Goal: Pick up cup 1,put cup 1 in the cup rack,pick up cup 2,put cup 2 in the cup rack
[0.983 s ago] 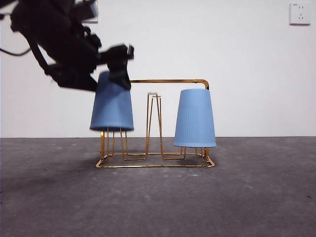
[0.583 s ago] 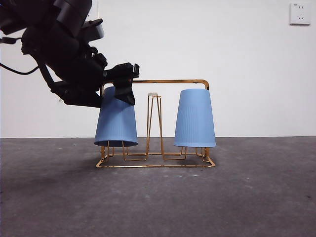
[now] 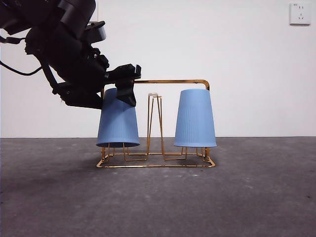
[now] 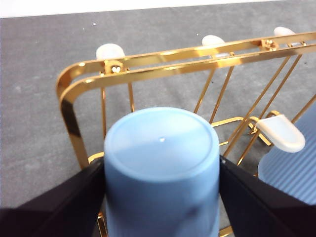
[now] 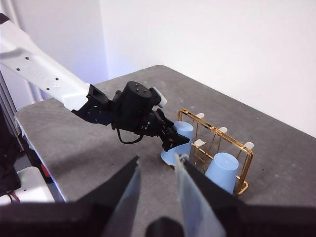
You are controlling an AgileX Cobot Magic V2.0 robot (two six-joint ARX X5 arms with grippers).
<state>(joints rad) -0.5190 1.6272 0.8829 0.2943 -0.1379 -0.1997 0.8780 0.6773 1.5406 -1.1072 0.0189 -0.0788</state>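
The cup rack (image 3: 155, 160) is standing on the desk (image 3: 158, 197), about midway across it in the front view. Two cups are sitting upside down over its prongs: one (image 3: 118, 118) at the rack's left end, the other (image 3: 195, 118) at its right end, with a bare upright prong (image 3: 153, 123) between them. The left claw (image 3: 124, 89) is reaching in from the upper left and gripping the top of the left-end cup. A wall socket (image 3: 300, 13) is sitting on the wall behind, upper right.
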